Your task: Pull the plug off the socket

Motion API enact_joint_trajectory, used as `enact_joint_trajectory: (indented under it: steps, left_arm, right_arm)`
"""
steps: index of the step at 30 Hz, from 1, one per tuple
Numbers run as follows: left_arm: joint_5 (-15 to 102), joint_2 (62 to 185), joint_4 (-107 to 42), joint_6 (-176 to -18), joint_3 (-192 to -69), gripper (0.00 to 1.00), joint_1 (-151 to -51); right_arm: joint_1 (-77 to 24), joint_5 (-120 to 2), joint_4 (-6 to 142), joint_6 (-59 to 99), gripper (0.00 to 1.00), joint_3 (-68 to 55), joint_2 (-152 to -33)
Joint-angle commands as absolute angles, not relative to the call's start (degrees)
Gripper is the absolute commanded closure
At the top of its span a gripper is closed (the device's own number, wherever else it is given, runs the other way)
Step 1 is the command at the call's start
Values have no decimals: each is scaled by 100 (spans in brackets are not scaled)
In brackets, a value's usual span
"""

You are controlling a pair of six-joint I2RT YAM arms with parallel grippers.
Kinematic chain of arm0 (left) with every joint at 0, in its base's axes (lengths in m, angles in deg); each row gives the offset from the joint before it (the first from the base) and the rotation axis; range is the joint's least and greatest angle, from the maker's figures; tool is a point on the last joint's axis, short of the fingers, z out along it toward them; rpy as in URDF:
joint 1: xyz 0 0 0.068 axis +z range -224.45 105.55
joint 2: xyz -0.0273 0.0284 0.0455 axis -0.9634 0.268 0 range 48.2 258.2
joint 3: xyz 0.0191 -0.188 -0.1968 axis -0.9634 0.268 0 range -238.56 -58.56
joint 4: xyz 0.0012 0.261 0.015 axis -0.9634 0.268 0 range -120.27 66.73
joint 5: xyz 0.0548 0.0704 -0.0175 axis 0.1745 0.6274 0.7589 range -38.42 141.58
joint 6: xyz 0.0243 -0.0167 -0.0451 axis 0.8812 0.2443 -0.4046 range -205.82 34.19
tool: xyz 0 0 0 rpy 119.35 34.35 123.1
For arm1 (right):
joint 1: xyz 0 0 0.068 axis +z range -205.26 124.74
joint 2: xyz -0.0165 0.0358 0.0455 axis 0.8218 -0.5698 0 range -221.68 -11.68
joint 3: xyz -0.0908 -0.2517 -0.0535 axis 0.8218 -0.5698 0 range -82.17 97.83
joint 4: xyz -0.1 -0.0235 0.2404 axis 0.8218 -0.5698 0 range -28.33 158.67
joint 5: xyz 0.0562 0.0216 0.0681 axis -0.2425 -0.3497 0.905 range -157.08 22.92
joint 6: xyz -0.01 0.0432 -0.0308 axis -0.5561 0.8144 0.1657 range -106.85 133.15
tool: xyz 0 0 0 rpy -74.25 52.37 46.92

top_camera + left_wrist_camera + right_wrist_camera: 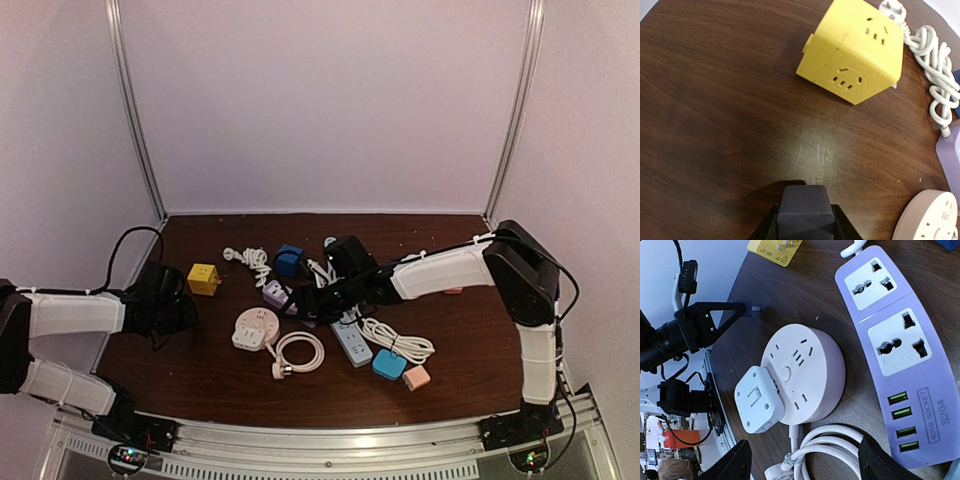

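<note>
The round pale-pink socket point(253, 329) lies on the table at front left of centre. A white square plug point(759, 399) sits plugged into its edge, on the side nearest the table's front. The socket point(807, 370) fills the middle of the right wrist view. My right gripper point(805, 467) is open and empty, its fingers point(737, 460) spread wide over the socket's coiled white cable point(845, 445), apart from the plug. In the top view the right gripper point(303, 300) hovers just right of the socket. My left gripper point(805, 212) is partly open and empty, left of the socket point(927, 217).
A yellow cube socket point(204, 278) stands behind the round one. A purple power strip point(900, 350) lies beside it under the right gripper. A white power strip point(350, 342), blue point(389, 364) and pink point(416, 377) adapters, a blue cube point(290, 262) and white cables point(250, 260) crowd the centre.
</note>
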State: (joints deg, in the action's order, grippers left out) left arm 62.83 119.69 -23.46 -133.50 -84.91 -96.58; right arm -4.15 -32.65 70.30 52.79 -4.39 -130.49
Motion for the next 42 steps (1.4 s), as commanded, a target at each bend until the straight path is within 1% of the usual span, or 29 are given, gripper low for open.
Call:
enact_joint_trajectory:
  steps: [1, 5, 7, 9, 14, 16, 19, 22, 27, 31, 33, 35, 37, 40, 42]
  left_arm:
    - [6140, 12169, -2269, -13638, -8609, 67, -9688]
    - [6092, 12312, -1949, -13844, -8853, 66, -9679]
    - [6081, 12361, -1793, -13910, -8981, 63, -9671]
    - [6089, 12435, -1653, -13929, -9123, 57, -9661]
    - [6093, 12653, -1462, -13851, -9389, 47, -9584]
    - [6074, 12702, -1406, -13778, -9488, 46, -9581]
    - [6062, 12633, -1301, -13649, -9574, 41, -9581]
    - [6086, 12414, -1116, -13444, -9644, 40, -9602]
    - [6143, 12058, -638, -13183, -9840, 39, -10022]
    - [5767, 11874, -417, -13263, -9877, 33, -10468]
    - [5490, 11720, -406, -13530, -9749, 32, -10612]
    - [5189, 11506, -449, -13944, -9507, 32, -10657]
    - [4801, 11177, -611, -14556, -9185, 29, -10662]
    - [4543, 10619, -1116, -15408, -8598, 26, -10725]
    - [4408, 10393, -1601, -16018, -8257, 26, -10792]
  right_arm:
    - [-367, -3411, 7052, 5311, 26, -406, -12928]
    - [-359, -3421, 7051, 5323, 26, -421, -12912]
    - [-358, -3428, 7052, 5323, 26, -434, -12887]
    - [-350, -3451, 7052, 5308, 26, -438, -12855]
    - [-337, -3487, 7038, 5306, 26, -447, -12797]
    - [-328, -3495, 7020, 5288, 26, -447, -12790]
    - [-308, -3519, 6966, 5250, 25, -430, -12796]
    - [-282, -3586, 6911, 5210, 25, -404, -12803]
    - [-245, -3541, 6917, 5231, 26, -279, -12909]
    - [-210, -3521, 6910, 5252, 27, -115, -13029]
    - [-194, -3490, 6906, 5271, 29, -32, -13102]
    - [-179, -3454, 6941, 5308, 33, 24, -13174]
    - [-158, -3421, 6986, 5346, 39, 91, -13252]
    - [-123, -3370, 6972, 5356, 49, 257, -13395]
    - [-105, -3345, 6954, 5367, 52, 326, -13468]
